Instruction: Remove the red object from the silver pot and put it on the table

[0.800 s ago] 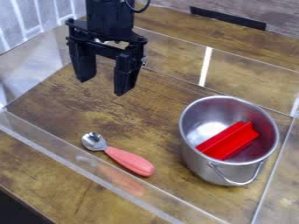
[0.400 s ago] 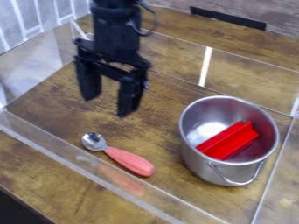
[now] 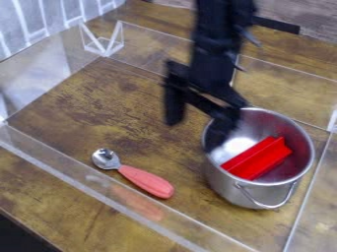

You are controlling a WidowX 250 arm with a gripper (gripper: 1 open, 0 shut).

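We take the silver pot (image 3: 239,191) as our landmark. The robot arm (image 3: 222,44), black and blurred, reaches down from above, on the far side of the pot as we look at it, with its lower end beside and partly across the pot's far left rim in our view. We see the jaws pointing downward and spread wide, one side away from the pot and the other overlapping its rim; we find nothing held between them. Whether they touch the rim (the blur hides this) we cannot tell. The red object (image 3: 257,157) lies inside the pot, slanting across its interior. To the left of the pot, we note a spoon with a red-orange handle (image 3: 136,176), resting on the brown wood-grain desk (image 3: 77,110).
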